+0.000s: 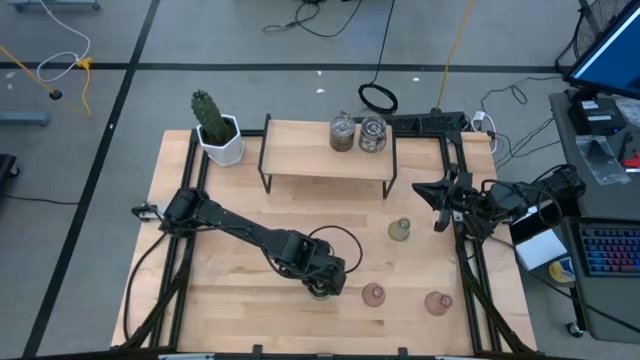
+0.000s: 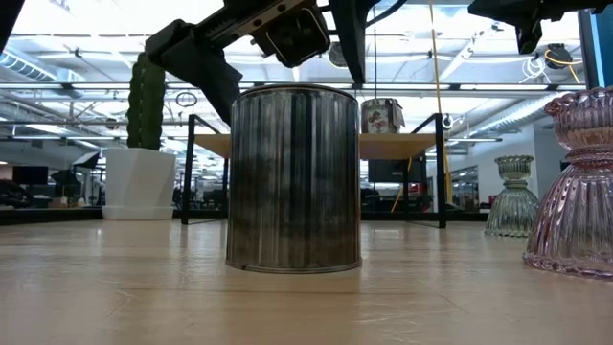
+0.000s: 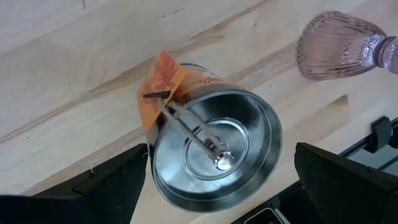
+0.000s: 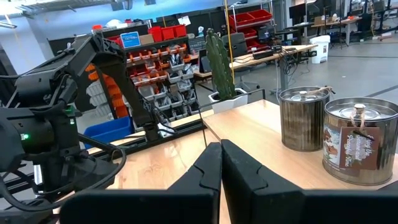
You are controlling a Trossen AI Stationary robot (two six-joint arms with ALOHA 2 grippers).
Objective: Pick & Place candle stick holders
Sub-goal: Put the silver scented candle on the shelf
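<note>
The left gripper (image 3: 214, 186) has its fingers (image 3: 106, 186) spread wide, one on each side of a silver tin candle holder (image 3: 214, 146) standing on the desk (image 1: 240, 190). A pink glass holder (image 3: 339, 46) sits near it. The right gripper (image 1: 440, 205) waits at the desk's right edge, fingers (image 4: 217, 168) pressed together.
</note>
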